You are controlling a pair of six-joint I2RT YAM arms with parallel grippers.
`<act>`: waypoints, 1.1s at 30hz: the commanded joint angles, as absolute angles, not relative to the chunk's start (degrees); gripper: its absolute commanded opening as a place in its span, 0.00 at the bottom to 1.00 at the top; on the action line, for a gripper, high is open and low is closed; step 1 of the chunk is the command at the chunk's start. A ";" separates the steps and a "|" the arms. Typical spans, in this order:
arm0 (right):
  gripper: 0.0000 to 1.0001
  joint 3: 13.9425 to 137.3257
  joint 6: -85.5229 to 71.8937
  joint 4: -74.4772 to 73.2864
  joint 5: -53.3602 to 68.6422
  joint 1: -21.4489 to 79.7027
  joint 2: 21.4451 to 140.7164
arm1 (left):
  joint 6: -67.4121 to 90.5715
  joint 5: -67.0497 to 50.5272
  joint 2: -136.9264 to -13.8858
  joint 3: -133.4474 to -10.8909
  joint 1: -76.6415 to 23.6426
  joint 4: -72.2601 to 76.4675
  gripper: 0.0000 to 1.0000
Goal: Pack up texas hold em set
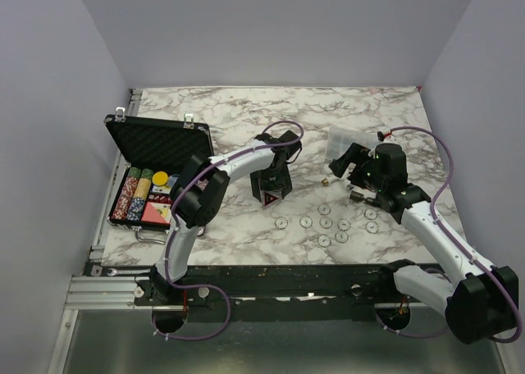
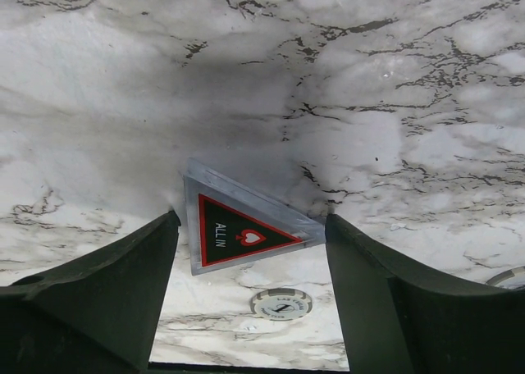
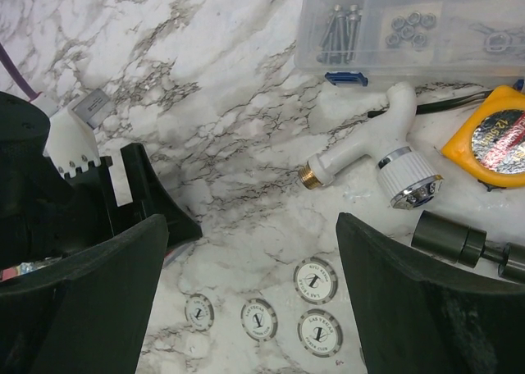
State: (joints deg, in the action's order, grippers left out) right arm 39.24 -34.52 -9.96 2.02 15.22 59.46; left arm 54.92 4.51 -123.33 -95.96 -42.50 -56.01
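Note:
The black case lies open at the left, holding rows of coloured chips and a red card box. Mid-table, my left gripper points down over a triangular "ALL IN" marker. Its jaws stand open on either side of the marker, whose right corner reaches the right finger. A white chip lies just below the marker. My right gripper hangs open and empty above several white chips scattered on the marble.
Near the right gripper are a clear compartment box of screws, a white tap fitting, a yellow tape measure and a black cylinder. Grey walls close in three sides.

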 commanded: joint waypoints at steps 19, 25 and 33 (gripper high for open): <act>0.86 38.32 -35.46 -9.67 3.03 15.25 59.35 | 48.41 6.30 -120.09 -90.52 -43.07 -53.72 0.81; 0.86 37.89 -36.07 -9.20 3.47 15.29 59.62 | 45.34 5.16 -120.38 -89.98 -43.15 -52.90 0.81; 0.86 37.61 -35.95 -9.04 3.25 15.29 59.59 | 43.49 4.40 -122.14 -91.48 -43.24 -52.66 0.78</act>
